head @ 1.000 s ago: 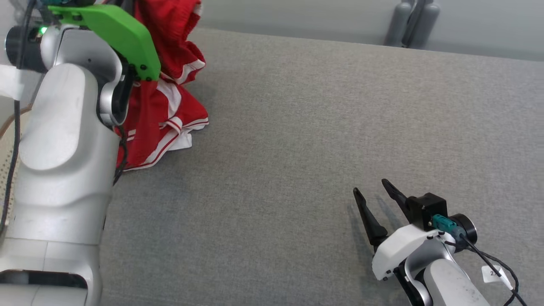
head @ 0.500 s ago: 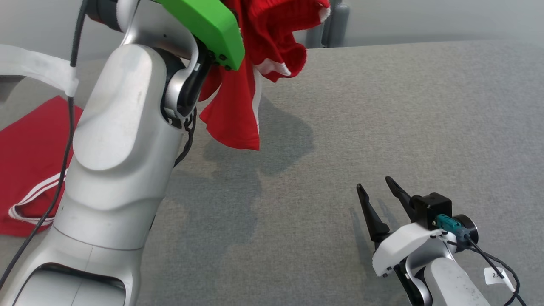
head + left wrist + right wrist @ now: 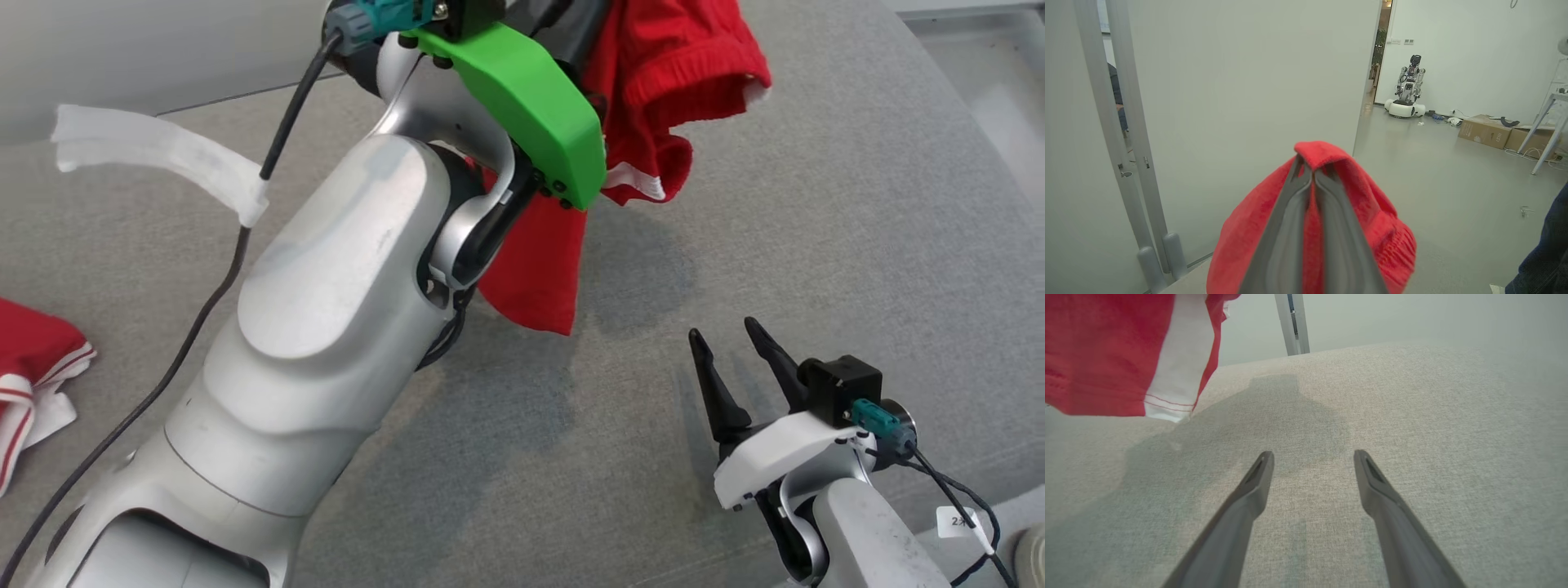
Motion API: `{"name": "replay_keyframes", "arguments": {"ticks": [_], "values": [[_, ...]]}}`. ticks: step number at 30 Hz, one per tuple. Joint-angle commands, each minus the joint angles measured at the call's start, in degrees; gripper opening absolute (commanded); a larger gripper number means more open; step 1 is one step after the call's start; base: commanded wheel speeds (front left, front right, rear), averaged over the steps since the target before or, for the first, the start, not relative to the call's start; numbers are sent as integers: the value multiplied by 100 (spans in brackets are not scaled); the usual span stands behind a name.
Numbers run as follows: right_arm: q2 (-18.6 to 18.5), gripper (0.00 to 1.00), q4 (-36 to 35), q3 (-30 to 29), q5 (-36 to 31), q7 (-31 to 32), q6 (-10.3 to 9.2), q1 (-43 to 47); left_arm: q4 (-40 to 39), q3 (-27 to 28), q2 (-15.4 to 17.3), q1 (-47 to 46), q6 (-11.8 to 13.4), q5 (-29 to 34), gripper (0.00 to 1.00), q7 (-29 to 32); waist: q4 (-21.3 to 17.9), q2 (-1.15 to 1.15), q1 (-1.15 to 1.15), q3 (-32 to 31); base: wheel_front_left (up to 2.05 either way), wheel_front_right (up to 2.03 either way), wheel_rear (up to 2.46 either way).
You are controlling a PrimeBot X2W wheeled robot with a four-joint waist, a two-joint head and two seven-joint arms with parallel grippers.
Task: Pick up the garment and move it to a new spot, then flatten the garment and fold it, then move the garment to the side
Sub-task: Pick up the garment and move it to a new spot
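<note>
A red garment [image 3: 653, 90] with white stripes hangs in the air above the grey surface [image 3: 816, 229], casting a shadow below. My left gripper [image 3: 1312, 173] is shut on a fold of the garment [image 3: 1372, 220], lifted high behind its green wrist cover [image 3: 522, 98]. In the right wrist view the garment's hem [image 3: 1126, 355] dangles at the upper left, clear of the surface. My right gripper [image 3: 722, 347] stands open low at the right, and its fingers [image 3: 1257, 486] hold nothing just above the grey fabric.
Another red and white garment [image 3: 28, 384] lies at the far left edge. The grey surface ends at the upper right [image 3: 971, 98]. Beyond it, the left wrist view shows a white partition [image 3: 1229, 81], another robot [image 3: 1406, 90], cardboard boxes [image 3: 1486, 130] and a person's leg [image 3: 1547, 253].
The head camera has swung, so the whole picture shifted. My left arm carried the garment up off the surface and rightward. The right gripper moved level over the surface, still open.
</note>
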Motion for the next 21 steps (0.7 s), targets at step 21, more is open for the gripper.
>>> {"name": "replay_keyframes", "arguments": {"ticks": [21], "values": [[1, 100, 298, -11, -139, -140, 0, -127, 918, 382, 862, 1912, 997, -1027, 0, -1129, 309, -1, 0, 283, 0, 0, 0]]}}
